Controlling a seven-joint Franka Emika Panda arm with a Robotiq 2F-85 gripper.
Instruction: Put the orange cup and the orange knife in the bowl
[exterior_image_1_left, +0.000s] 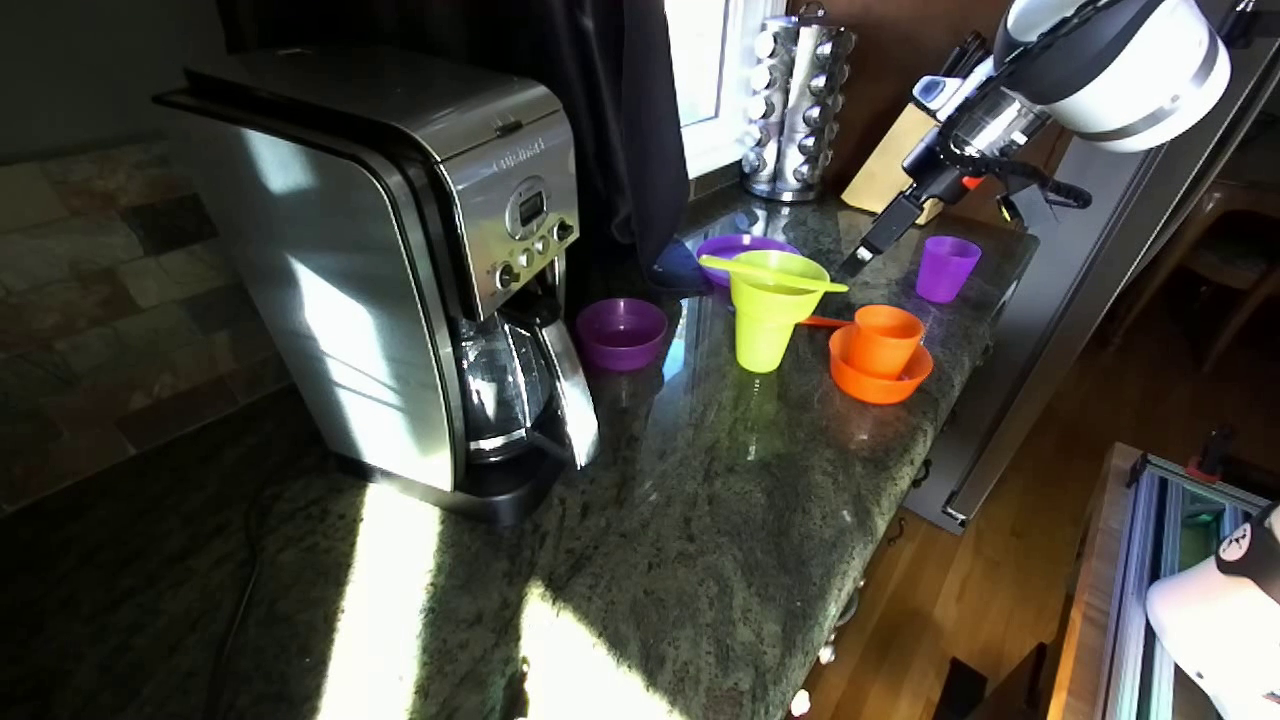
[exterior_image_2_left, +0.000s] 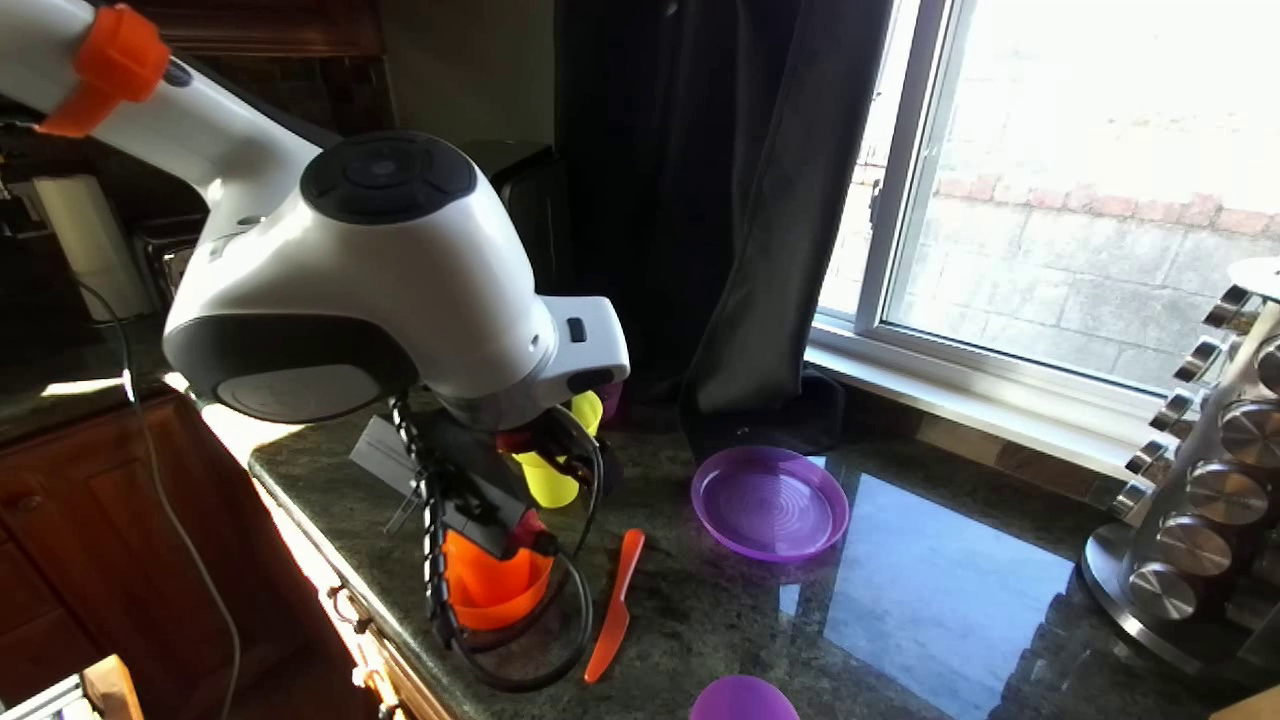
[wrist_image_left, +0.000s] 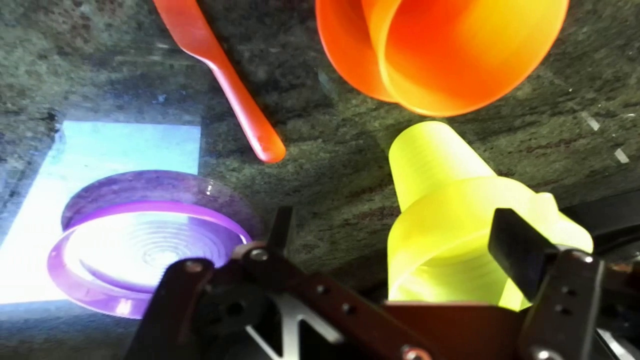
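Observation:
The orange cup (exterior_image_1_left: 887, 340) sits inside the bowl (exterior_image_1_left: 876, 388), a wider and lower orange dish near the counter's front edge. From above, the wrist view shows the cup (wrist_image_left: 470, 50) leaning over part of the bowl (wrist_image_left: 345, 50). Beside them the orange knife (exterior_image_2_left: 614, 610) lies flat on the counter, apart from the bowl; in the wrist view the whole handle of the knife (wrist_image_left: 235, 95) shows, its blade tip cut off. My gripper (wrist_image_left: 395, 212) hangs above the counter with its jaws wide apart and nothing held. The yellow-green cup appears behind its fingers.
A tall yellow-green cup (exterior_image_1_left: 763, 325), with a yellow-green utensil (exterior_image_1_left: 775, 273) across its rim, stands near the bowl. Around are a purple plate (exterior_image_2_left: 770, 505), a purple bowl (exterior_image_1_left: 621, 335) and a purple cup (exterior_image_1_left: 948, 268). A coffee maker (exterior_image_1_left: 400, 250) and spice rack (exterior_image_1_left: 797, 110) also stand on the counter.

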